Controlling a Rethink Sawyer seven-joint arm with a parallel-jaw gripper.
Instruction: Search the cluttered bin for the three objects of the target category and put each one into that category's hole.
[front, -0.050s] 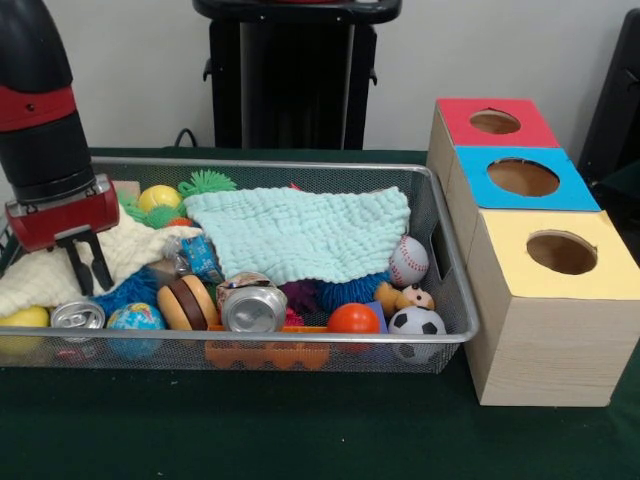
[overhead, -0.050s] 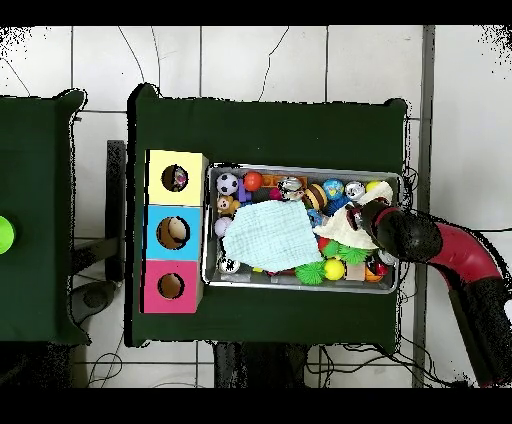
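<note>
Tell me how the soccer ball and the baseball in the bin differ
The soccer ball is white with black patches; the baseball is white with red stitching. The soccer ball sits at the bin's front corner nearest the yellow box; the baseball lies further back, touching the edge of the mint cloth. Both are small round balls at the bin's box-side end, uncovered.

- One silver wire-mesh bin.
- Three wooden boxes, each with one round hole on top: red-topped, blue-topped, yellow-topped.
- Two cloths: one pale mint waffle-weave cloth, one cream cloth.
- At least three silver drink cans.
- Sports-patterned balls: one white baseball, one black-and-white football.
- One plain orange ball.
- One blue globe ball.
- One toy hamburger.
- Two green spiky balls.
</note>
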